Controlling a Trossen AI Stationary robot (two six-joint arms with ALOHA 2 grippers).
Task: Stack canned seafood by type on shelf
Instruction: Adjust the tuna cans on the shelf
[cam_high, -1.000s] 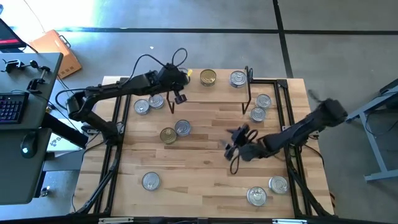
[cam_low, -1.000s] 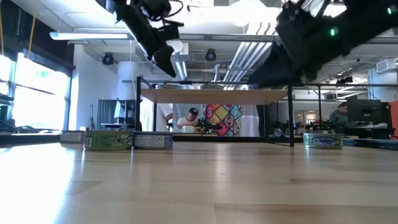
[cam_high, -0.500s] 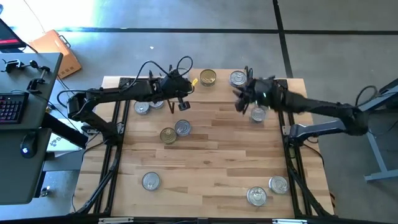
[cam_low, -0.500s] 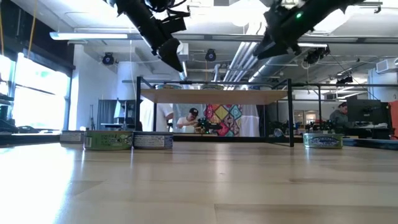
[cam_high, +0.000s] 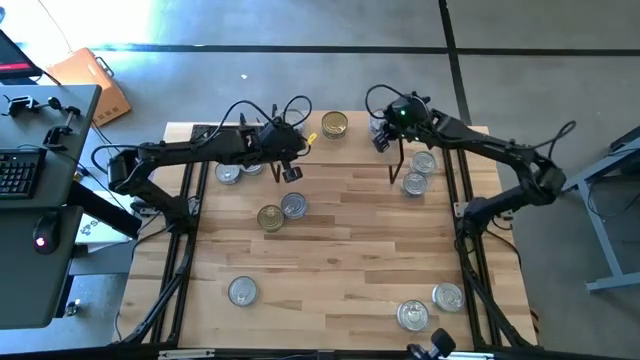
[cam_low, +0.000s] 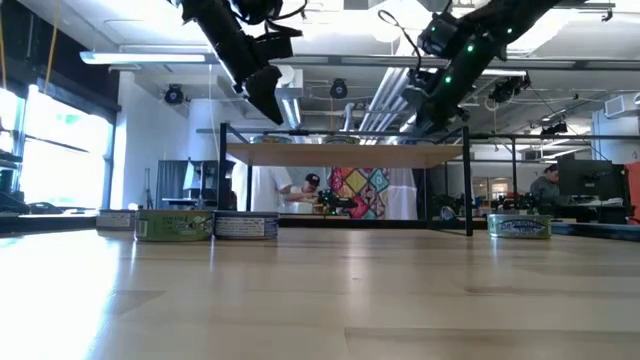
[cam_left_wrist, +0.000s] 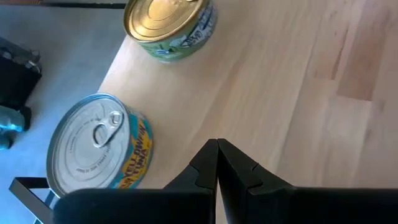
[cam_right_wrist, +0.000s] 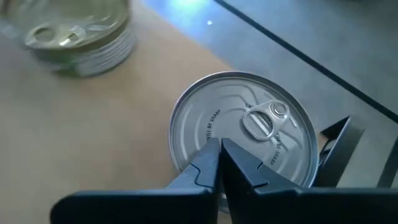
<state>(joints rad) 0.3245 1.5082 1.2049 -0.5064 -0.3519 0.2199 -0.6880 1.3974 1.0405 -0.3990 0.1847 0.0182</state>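
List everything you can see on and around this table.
Silver-lidded short round tins: ten, silver, two on the shelf, the rest spread over the table.
Gold-lidded round tins: two, gold, one on the shelf, one mid-table.
Small raised wooden shelf on black legs: one, light wood, far edge.
Wooden plank table: one, light wood.
Orange box: one, on the floor, far left.
Left gripper: shut, empty, above the table's left side.
Right gripper: shut, empty, over one of the shelf's silver tins.

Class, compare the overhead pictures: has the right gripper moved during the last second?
Yes. The right gripper, shut, has swung from mid-table to the far edge, above a silver-lidded tin on the shelf.
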